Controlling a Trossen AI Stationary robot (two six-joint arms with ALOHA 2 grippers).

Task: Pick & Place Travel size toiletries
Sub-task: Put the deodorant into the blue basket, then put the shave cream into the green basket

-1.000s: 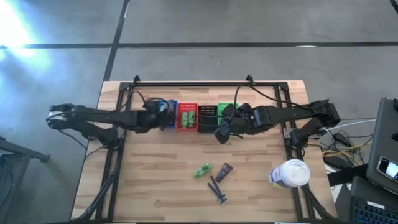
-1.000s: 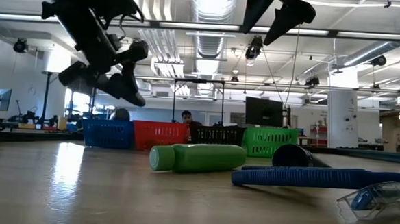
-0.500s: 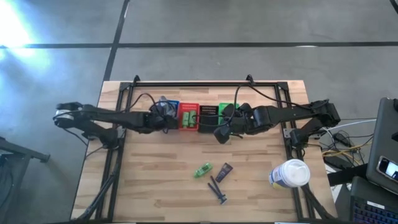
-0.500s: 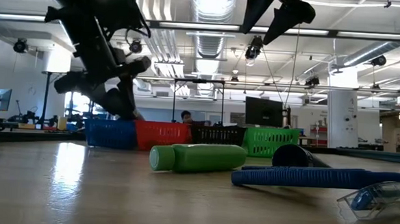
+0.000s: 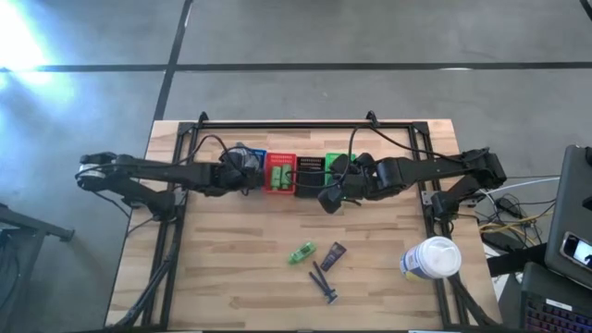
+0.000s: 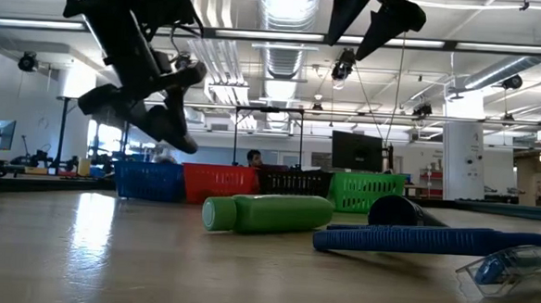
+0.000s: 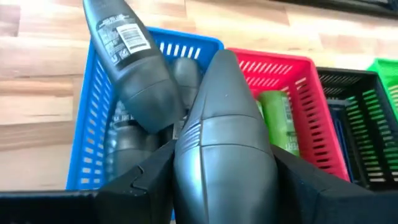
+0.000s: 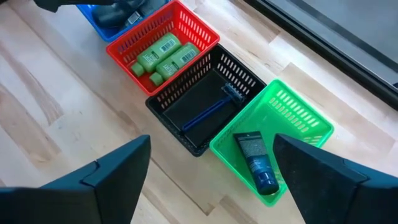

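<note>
Left jaws (image 7: 186,118) clamped on grey bottle (image 7: 134,68) above blue basket (image 7: 93,134), right jaws (image 8: 208,186) spread wide, green tubes (image 8: 158,53) in red basket (image 8: 186,25).

The left gripper's dark fingers (image 7: 224,162) cover much of the blue mesh basket (image 7: 93,143), so the grey bottles (image 7: 134,62) under them cannot be counted. In the high view, the things inside the red mesh basket (image 5: 279,173) are two green tubes. The see-through razor head (image 6: 510,268) is cut off by the low view's edge.
</note>
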